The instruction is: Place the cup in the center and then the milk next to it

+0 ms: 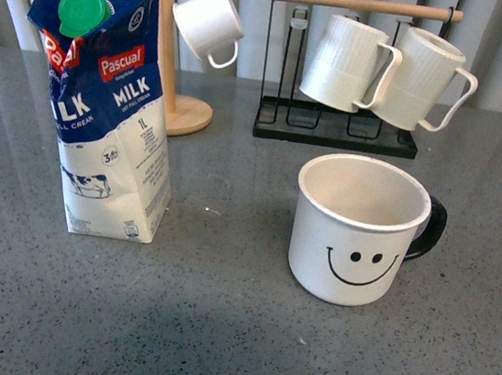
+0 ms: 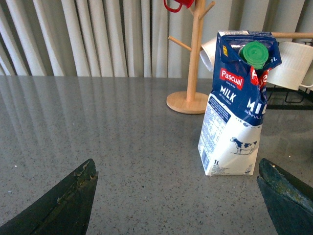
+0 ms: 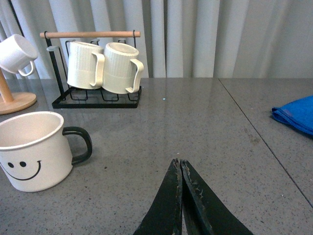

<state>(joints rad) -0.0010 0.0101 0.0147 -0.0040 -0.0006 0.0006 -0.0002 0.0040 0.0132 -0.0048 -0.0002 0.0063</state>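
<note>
Step 1 is judged not started. The large white mug with black smiley face and black handle (image 1: 356, 234) is seen upright on the grey speckled table (image 1: 214, 331), right of centre, with nothing touching it. The tall blue-and-white Pascual milk carton with green screw cap (image 1: 108, 113) is seen upright at the left, well apart from the mug.

State of right gripper (image 3: 180, 164): fingers are pressed together, nothing is held. The mug is located ahead of these jaws and off to their inboard side, near. Its handle (image 3: 80, 144) is turned toward the jaws' side. The right arm is judged nearer to the mug. The jaws must be opened before any grasp.

State of left gripper (image 2: 176, 166): fingers are spread wide, nothing is between them. The carton is located ahead of these jaws, offset toward 1 finger and not centred in the gap. Its long axis is vertical, so a side-on grasp is expected for step 2. The left arm is judged nearer to the carton.

Beyond both jaws, to be avoided: black wire rack (image 1: 332, 135) with 2 ribbed cream mugs (image 1: 342, 61), wooden mug tree (image 1: 186, 114) with 1 small white cup (image 1: 208, 23).
</note>
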